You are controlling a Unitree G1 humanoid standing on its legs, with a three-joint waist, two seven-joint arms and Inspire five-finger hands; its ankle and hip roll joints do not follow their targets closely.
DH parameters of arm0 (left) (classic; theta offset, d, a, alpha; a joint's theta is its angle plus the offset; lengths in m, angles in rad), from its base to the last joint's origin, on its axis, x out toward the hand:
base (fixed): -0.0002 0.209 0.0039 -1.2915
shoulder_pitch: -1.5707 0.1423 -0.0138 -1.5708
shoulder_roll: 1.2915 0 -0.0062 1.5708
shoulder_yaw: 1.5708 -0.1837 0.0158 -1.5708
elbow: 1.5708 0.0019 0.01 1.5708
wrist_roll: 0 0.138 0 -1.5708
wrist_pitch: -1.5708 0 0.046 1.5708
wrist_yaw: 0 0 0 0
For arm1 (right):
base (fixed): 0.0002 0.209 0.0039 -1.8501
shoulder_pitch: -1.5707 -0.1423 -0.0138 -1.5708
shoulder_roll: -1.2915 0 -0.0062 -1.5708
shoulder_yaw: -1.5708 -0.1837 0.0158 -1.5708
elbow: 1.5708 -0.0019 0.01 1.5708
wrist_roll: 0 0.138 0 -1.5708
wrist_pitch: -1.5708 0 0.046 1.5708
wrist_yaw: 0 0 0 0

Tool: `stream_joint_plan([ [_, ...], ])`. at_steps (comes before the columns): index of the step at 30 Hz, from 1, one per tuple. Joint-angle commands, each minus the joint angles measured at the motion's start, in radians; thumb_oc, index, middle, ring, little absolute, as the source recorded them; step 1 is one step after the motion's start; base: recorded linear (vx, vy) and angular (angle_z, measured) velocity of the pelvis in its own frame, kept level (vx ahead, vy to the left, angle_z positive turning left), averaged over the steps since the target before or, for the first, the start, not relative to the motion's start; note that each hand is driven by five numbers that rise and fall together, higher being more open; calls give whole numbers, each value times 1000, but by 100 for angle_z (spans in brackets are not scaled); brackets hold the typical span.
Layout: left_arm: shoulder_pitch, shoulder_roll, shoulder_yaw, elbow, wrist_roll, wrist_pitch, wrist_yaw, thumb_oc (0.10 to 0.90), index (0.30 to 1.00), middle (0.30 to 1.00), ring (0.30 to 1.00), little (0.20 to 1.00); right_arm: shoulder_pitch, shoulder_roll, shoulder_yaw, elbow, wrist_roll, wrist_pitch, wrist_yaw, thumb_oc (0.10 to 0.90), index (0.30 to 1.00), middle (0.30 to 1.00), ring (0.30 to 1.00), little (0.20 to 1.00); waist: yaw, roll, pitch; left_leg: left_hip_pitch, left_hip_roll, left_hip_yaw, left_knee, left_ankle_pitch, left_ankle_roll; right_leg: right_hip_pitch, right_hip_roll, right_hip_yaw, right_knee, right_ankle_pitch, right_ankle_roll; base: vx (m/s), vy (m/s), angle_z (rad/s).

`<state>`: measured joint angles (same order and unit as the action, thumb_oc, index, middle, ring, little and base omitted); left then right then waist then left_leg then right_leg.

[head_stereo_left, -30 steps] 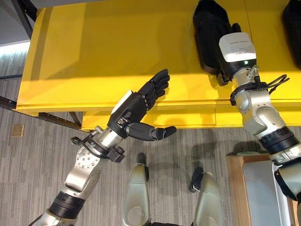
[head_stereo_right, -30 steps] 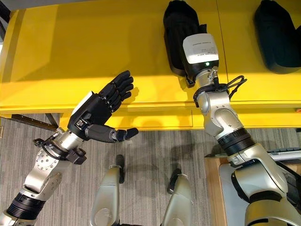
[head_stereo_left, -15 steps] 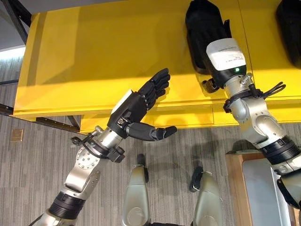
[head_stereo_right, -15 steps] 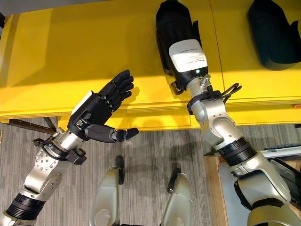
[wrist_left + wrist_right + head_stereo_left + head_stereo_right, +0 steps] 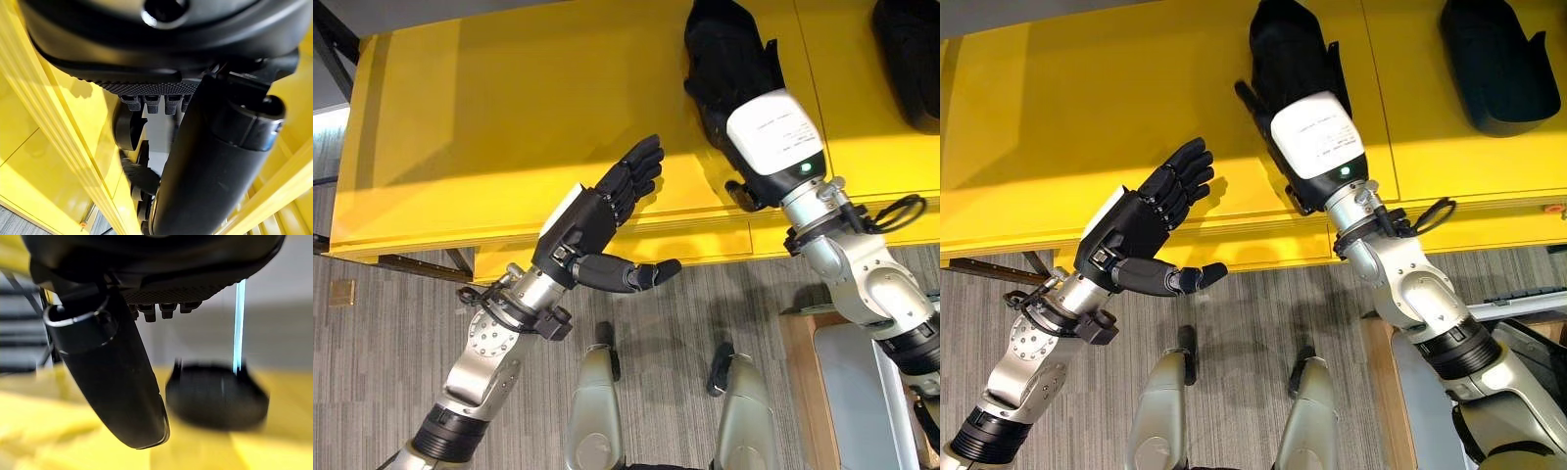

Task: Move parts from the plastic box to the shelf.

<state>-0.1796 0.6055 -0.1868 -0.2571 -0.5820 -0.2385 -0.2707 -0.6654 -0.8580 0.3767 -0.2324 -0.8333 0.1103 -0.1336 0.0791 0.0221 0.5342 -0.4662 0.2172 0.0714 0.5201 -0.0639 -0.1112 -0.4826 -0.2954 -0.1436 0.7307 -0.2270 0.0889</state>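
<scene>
Since a second ago the right hand (image 5: 1285, 76) has swung leftward over the yellow shelf (image 5: 489, 117), and the black part (image 5: 729, 54) lies under and ahead of it, flat on the shelf top. From the eye views the fingers are hidden against the dark part, and the right wrist view shows a straight thumb and only short finger stubs, with a dark part out beyond them — so I cannot tell whether the hand grips the part or has let it go. A second black part (image 5: 1491, 61) rests on the shelf well apart to the right, and looks already delivered.

Meanwhile the left hand (image 5: 597, 220) hovers off the shelf's front edge — fingers straight, thumb stuck out, holding nothing.

My read: one part is placed, another is at or just past the set-down on the shelf. What remains, by the task, is freeing the right hand and fetching any further parts from the plastic box
</scene>
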Motion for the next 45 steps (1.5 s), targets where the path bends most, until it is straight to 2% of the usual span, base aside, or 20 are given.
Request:
stream_joint_plan([
  [1,-3,-25,44,-190,-6,-105,19,900,1000,1000,1000,1000,-95,-14,-144,-164,-102,-30,-188,900,1000,1000,1000,1000,-5,7,-70,95,17,49,-42,-29,37,88,16,21,6,-35,-26,22,24,-7],
  [5,12,-24,46,-204,-7,-108,28,900,1000,1000,1000,1000,-87,-19,-185,-213,-135,-54,-263,900,1000,1000,1000,1000,-4,12,-81,100,14,49,-40,-38,36,93,12,23,3,-38,-24,9,23,-4],
  [11,36,-20,46,-220,-24,-117,18,900,1000,1000,1000,1000,-95,-32,-191,-230,-117,-60,-266,900,1000,1000,1000,1000,2,19,-94,106,13,48,-47,-35,33,100,8,21,-4,-35,-24,2,3,-1],
  [14,48,-18,48,-220,-36,-116,5,900,1000,1000,1000,1000,-89,-36,-182,-232,-57,-23,-226,900,1000,1000,1000,1000,0,19,-102,117,17,54,-57,-31,30,109,6,19,-13,-32,-24,14,34,0],
  [15,58,-19,50,-220,-39,-114,4,900,1000,1000,1000,1000,-71,-38,-180,-229,-12,32,-218,900,1000,1000,1000,1000,-3,18,-107,128,22,58,-65,-27,27,117,4,17,-22,-28,-24,53,83,-3],
  [17,71,-16,56,-218,-50,-114,10,900,1000,1000,1000,1000,-38,-40,-189,-214,61,74,-202,900,1000,1000,1000,1000,-11,16,-110,144,25,65,-76,-26,25,130,2,15,-36,-25,-22,50,90,-5],
  [18,91,-17,66,-207,-59,-121,8,900,1000,1000,1000,1000,24,-39,-208,-190,124,115,-216,900,1000,1000,1000,1000,-23,12,-115,163,32,75,-91,-24,22,145,-1,15,-56,-20,-17,51,119,-8],
  [21,147,-22,99,-186,-37,-133,16,900,1000,1000,1000,1000,226,-9,-297,-126,202,143,-310,900,1000,1000,1000,1000,-56,3,-132,212,56,104,-147,-2,18,179,-5,17,-124,14,-4,64,144,-7],
  [24,225,-30,145,-174,-15,-150,29,900,1000,1000,1000,1000,469,44,-434,-85,304,155,-414,900,1000,1000,1000,1000,-93,-6,-157,271,80,143,-214,23,15,221,-6,18,-206,52,11,70,137,-14],
  [26,289,-35,189,-169,0,-164,43,900,1000,1000,1000,1000,624,93,-542,-50,351,122,-469,900,1000,1000,1000,1000,-122,-14,-178,316,95,171,-262,39,8,257,-8,18,-271,80,24,86,149,-24],
  [28,360,-48,237,-161,-8,-182,49,900,1000,1000,1000,1000,760,143,-630,-11,396,143,-474,900,1000,1000,1000,1000,-139,-23,-208,366,105,200,-321,59,0,304,-12,13,-353,112,38,106,163,-27],
  [32,448,-60,296,-146,-7,-195,72,900,1000,1000,1000,1000,869,186,-686,42,378,112,-461,900,1000,1000,1000,1000,-143,-34,-247,413,114,230,-377,82,-11,358,-17,-5,-445,156,57,63,110,-25],
  [34,466,-58,318,-143,8,-180,68,900,1000,1000,1000,1000,878,185,-701,48,365,126,-454,900,1000,1000,1000,1000,-135,-39,-259,418,116,235,-382,86,-15,372,-18,-14,-470,169,64,0,133,-14],
  [36,476,-47,334,-142,1,-154,17,900,1000,1000,1000,1000,875,175,-718,63,371,156,-439,900,1000,1000,1000,1000,-125,-45,-263,412,113,234,-370,80,-16,381,-21,-25,-481,176,69,-59,152,-6],
  [39,462,7,321,-148,22,-87,-203,900,1000,1000,1000,1000,826,119,-741,138,405,222,-405,900,1000,1000,1000,1000,-100,-54,-241,367,86,234,-302,47,-10,387,-41,-46,-503,205,87,-200,228,4],
  [41,452,31,303,-156,15,-69,-262,900,1000,1000,1000,1000,797,97,-733,172,425,239,-418,900,1000,1000,1000,1000,-93,-56,-224,342,70,237,-263,28,-1,387,-59,-46,-518,237,92,-205,198,11],
  [43,422,77,270,-167,-28,-54,-335,900,1000,1000,1000,1000,766,82,-728,211,467,256,-434,900,1000,1000,1000,1000,-89,-61,-201,310,45,250,-203,-12,21,397,-100,-49,-564,309,108,-191,195,21],
  [44,389,102,239,-169,-46,-34,-375,900,1000,1000,1000,1000,742,79,-719,248,468,250,-441,900,1000,1000,1000,1000,-90,-66,-191,293,34,263,-159,-43,38,411,-126,-48,-616,369,116,-126,173,11],
  [45,382,107,231,-169,-48,-28,-388,900,1000,1000,1000,1000,737,80,-718,257,470,252,-441,900,1000,1000,1000,1000,-90,-67,-189,291,33,266,-150,-51,42,414,-133,-48,-630,386,118,-109,154,0],
])
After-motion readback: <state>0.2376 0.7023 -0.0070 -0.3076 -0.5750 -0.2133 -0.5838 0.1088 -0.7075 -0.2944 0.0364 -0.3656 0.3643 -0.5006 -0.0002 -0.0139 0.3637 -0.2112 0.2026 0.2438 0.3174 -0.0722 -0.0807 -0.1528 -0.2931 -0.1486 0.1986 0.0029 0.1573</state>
